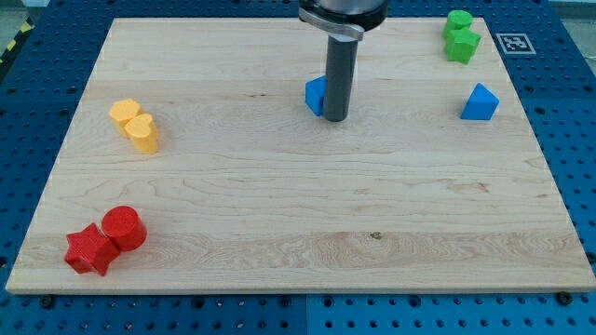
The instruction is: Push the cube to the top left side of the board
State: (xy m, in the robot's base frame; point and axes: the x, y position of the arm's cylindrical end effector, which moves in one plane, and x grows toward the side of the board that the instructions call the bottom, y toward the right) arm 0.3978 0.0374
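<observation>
Partly hidden, blue cube (pixel 316 94) touches my tip (pixel 336 119).

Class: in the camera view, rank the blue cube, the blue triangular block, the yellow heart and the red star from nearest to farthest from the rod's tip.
Measured from my tip:
1. Blue cube, right beside it, on the view's left.
2. Blue triangular block, view's right.
3. Yellow heart, view's left.
4. Red star, bottom-left corner.

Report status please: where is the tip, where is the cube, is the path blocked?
My tip down, touching blue cube's right side. Cube at board's top centre, not yet top left. Nothing between cube and top left; yellow blocks lie lower.
</observation>
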